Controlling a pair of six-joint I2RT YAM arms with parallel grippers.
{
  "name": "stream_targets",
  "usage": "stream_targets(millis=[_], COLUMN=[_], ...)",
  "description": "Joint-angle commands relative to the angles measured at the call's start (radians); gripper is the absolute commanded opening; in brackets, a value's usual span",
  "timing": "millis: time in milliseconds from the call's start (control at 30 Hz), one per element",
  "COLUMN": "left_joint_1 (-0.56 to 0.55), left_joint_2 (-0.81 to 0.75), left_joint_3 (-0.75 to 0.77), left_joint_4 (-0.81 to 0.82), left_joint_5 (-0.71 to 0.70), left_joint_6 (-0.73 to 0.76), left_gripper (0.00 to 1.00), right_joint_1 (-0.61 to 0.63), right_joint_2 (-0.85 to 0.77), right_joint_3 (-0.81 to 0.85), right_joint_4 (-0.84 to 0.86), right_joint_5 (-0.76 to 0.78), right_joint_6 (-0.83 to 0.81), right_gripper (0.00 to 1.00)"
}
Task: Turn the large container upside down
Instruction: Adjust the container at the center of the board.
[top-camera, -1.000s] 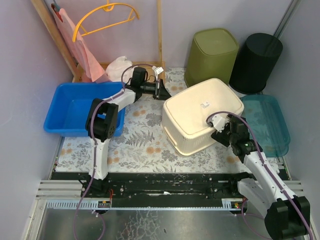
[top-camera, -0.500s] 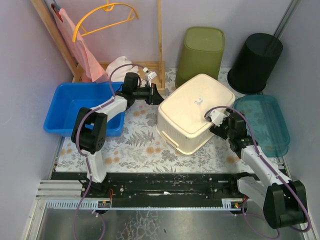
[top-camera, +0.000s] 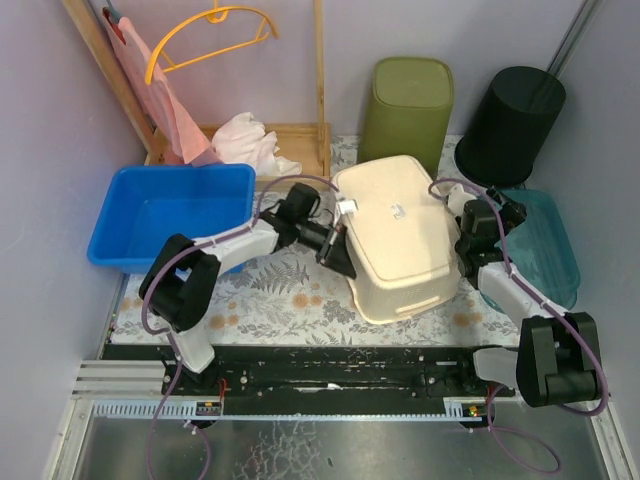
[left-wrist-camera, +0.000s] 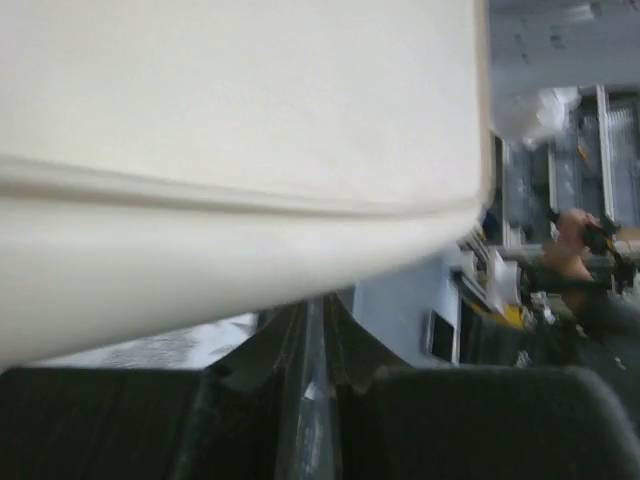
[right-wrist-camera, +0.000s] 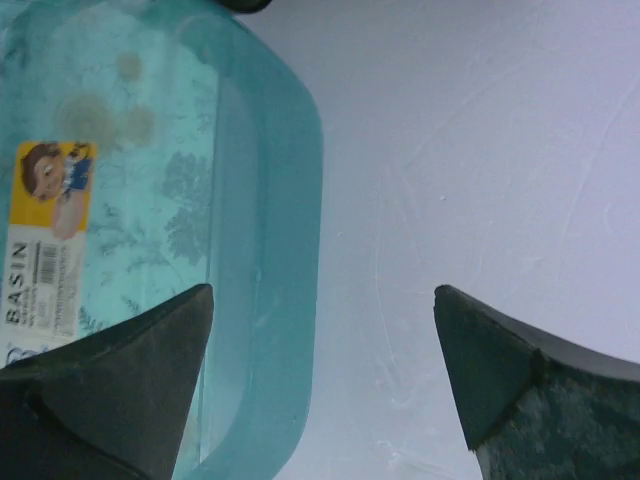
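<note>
The large cream container (top-camera: 400, 240) sits in the middle of the flowered mat with its flat base and small sticker facing up. It fills the top of the left wrist view (left-wrist-camera: 240, 150). My left gripper (top-camera: 342, 258) is pressed against the container's left side just below its top edge, and its fingers (left-wrist-camera: 250, 370) are together with nothing between them. My right gripper (top-camera: 505, 212) is to the right of the container and apart from it, over the teal basin (top-camera: 545, 255). It is open and empty (right-wrist-camera: 322, 300), facing the basin's rim (right-wrist-camera: 270, 250) and the wall.
A blue tub (top-camera: 165, 215) stands at the left. An olive bin (top-camera: 405, 100) and a black bin (top-camera: 510, 115) stand upside down at the back. A wooden rack with white cloth (top-camera: 245, 140) is at the back left, below an orange hanger (top-camera: 210, 25).
The container has turned and shifted toward the front. My left gripper swung from behind it to its left side. My right gripper came off the container and moved back and right over the basin.
</note>
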Motion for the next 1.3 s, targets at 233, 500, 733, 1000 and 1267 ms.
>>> stream_targets(millis=[233, 500, 733, 1000, 1267], left_joint_1=[-0.159, -0.162, -0.163, -0.163, -0.167], left_joint_2=[0.093, 0.051, 0.186, 0.259, 0.112], left_joint_3=[0.095, 0.17, 0.389, 0.534, 0.594], left_joint_4=[-0.125, -0.266, -0.238, -0.152, -0.329], left_joint_5=[0.115, -0.056, -0.264, -0.436, -0.473], left_joint_6=[0.092, 0.288, 0.214, 0.128, 0.28], left_gripper=[0.08, 0.05, 0.03, 0.03, 0.03], right_joint_1=[0.078, 0.079, 0.077, 0.061, 0.056], right_joint_2=[-0.16, -0.19, -0.211, -0.28, -0.255], right_joint_3=[0.34, 0.521, 0.551, 0.496, 0.535], right_joint_4=[-0.211, -0.55, -0.612, -0.669, -0.741], right_joint_5=[-0.116, -0.259, -0.326, -0.396, -0.566], right_joint_6=[0.104, 0.218, 0.261, 0.252, 0.336], right_gripper=[0.99, 0.99, 0.99, 0.99, 0.99])
